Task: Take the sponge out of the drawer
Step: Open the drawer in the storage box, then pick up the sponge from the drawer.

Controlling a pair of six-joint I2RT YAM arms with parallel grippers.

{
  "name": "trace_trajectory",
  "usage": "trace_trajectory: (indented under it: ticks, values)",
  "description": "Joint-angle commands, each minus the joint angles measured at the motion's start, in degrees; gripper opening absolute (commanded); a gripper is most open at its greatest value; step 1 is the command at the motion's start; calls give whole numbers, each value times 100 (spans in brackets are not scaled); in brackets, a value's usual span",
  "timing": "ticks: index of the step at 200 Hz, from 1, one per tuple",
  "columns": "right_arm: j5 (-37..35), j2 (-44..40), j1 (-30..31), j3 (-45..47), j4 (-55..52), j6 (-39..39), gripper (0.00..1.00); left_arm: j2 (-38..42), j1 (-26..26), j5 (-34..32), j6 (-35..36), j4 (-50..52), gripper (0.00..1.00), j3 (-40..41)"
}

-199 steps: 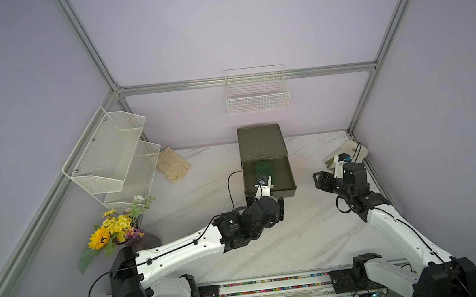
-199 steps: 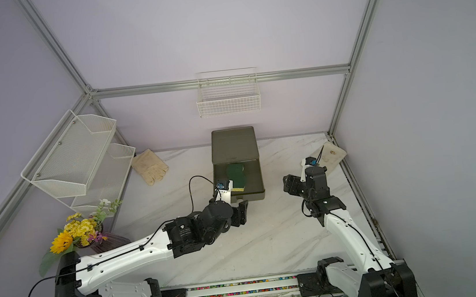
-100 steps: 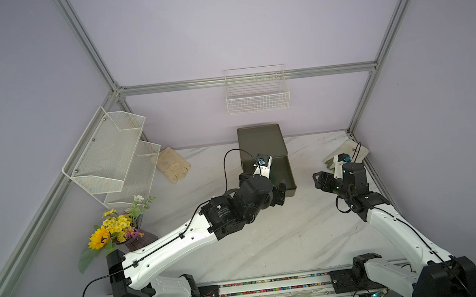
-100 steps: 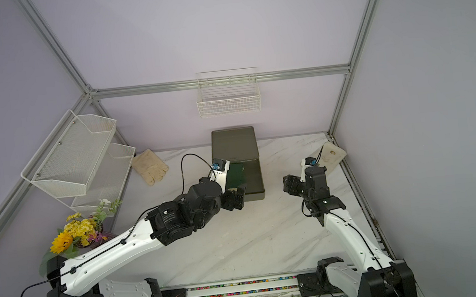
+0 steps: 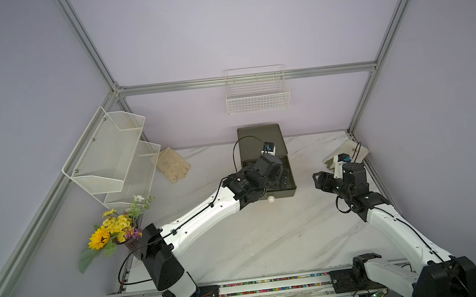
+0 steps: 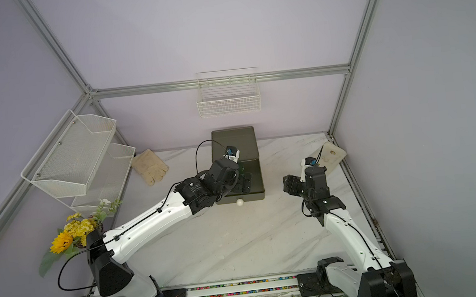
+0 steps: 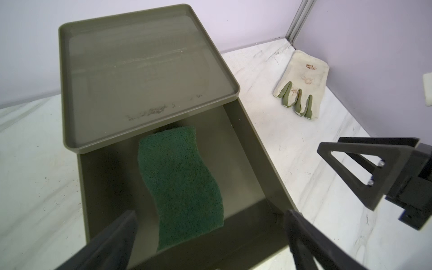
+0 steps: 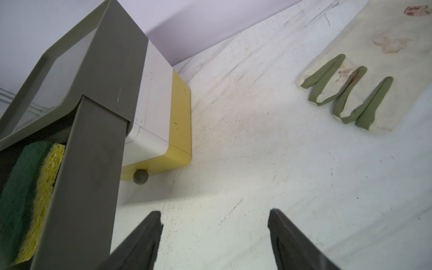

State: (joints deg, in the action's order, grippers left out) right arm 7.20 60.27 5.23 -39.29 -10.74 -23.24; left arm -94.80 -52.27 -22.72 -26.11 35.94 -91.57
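At the left wall, the mesh shelf point(image 5: 105, 160) is sitting empty; further right, the drawer point(image 7: 259, 154) is standing open with the green sponge point(image 7: 180, 177) lying flat inside, so grasping and lifting are not yet done. Left fingers point(image 7: 114, 238) are hovering spread wide over its near end; right fingers point(image 8: 140, 240) are hanging apart, holding nothing, over the tabletop point(image 8: 233, 163) beside the drawer

The left arm point(image 5: 202, 219) and right arm point(image 5: 392, 222) wear white shells with black joints; thin black cables point(image 5: 233, 160) trail along them. The left gripper point(image 7: 210, 217) has matte black fingers point(image 7: 112, 240).
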Motion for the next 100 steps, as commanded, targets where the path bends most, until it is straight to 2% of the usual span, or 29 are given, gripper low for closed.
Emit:
trace_trajectory:
  ticks: [1, 60, 100]
  values:
    - [16, -41, -30, 93, 36, 89, 76, -100, 75, -85, -321, 27, 99, -256]
    - [28, 16, -31, 114, 54, 115, 76, -447, 128, -735, -1094, 255, 96, -410]
    - [32, 4, -23, 114, 49, 103, 76, -927, 176, -699, -1523, 795, 96, -954]
